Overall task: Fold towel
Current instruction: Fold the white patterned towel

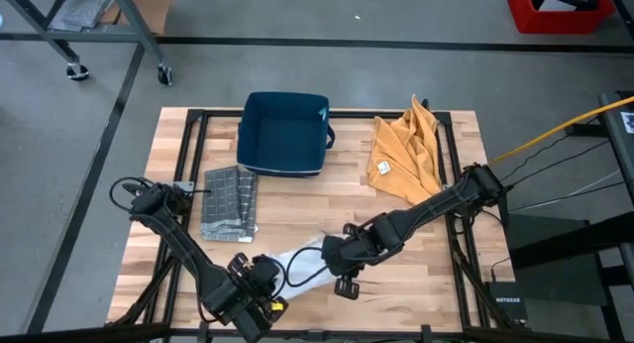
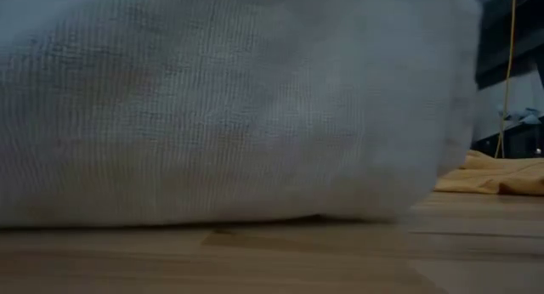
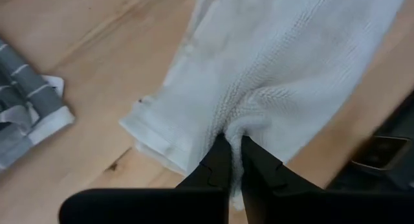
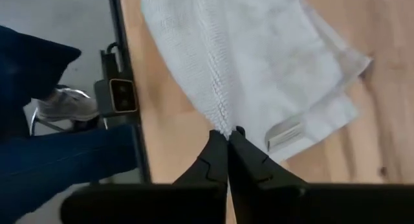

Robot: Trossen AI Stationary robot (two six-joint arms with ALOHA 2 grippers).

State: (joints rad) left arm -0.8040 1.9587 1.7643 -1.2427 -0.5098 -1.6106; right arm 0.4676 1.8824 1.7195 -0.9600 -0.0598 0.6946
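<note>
Count: three cloths on the wooden table point(image 1: 297, 199), one bin, two arms. White towel point(image 1: 297, 259) is the task item; it is held up close to the table's near edge, in front of the navy bin point(image 1: 284, 133), stretched between the two grippers.

Left gripper point(image 3: 234, 141): fingers closed tight, pinching a raised fold of the white towel. In the high view it sits at the towel's left end point(image 1: 256, 274), near the table's front edge.

Right gripper point(image 4: 228, 132): fingers fully together, clamped on a thin ridge of the towel near its sewn label point(image 4: 284, 132). High view puts it at the towel's right end point(image 1: 337, 252), in front of the bin and a bit right.

Other cloths: grey striped towel point(image 1: 230, 200), folded, just left-front of the bin, apart from the white one. Orange towel point(image 1: 406, 155), crumpled, right of the bin, reaching toward the table's back edge.

Room: bare wood between bin and white towel, and between white towel and orange towel. A strip of bare wood in front of the white towel. Right arm crosses the table diagonally just in front of the orange towel.

Low view: white towel fills nearly the whole frame, hanging over the wood; orange towel point(image 2: 497, 177) shows beyond it.

A person's legs and shoe point(image 4: 65, 104) show off the table's edge in the right wrist view.
</note>
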